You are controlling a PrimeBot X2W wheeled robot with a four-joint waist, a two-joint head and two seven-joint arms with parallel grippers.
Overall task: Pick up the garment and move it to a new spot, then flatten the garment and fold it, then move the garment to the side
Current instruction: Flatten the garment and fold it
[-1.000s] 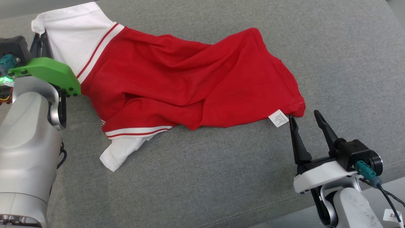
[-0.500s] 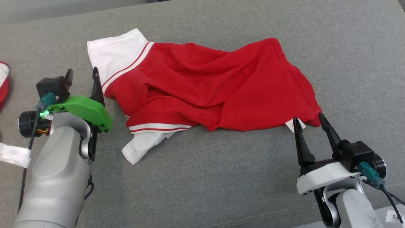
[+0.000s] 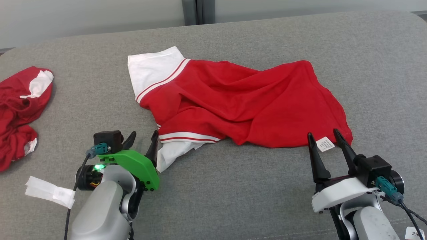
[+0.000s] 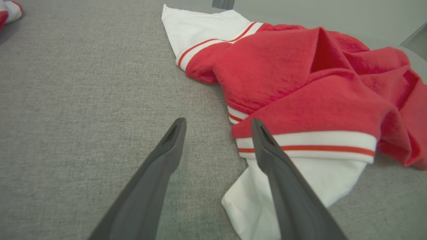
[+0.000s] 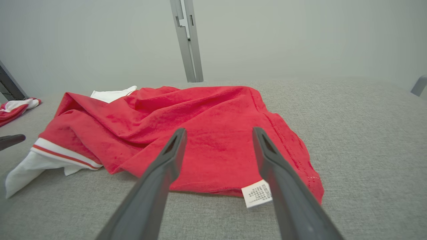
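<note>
Red-and-white garment lies crumpled; left jaws, apart, stand at its white sleeve; right jaws, apart, flank its label.

A crumpled red-and-white cloth lies at nine o'clock on the grey upholstered surface; a grey post stands at twelve o'clock against a pale wall.

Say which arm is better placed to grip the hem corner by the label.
Right. The right gripper, open, brackets the label at the garment's hem corner; the left gripper, open, sits by the white sleeve at the far end.
</note>
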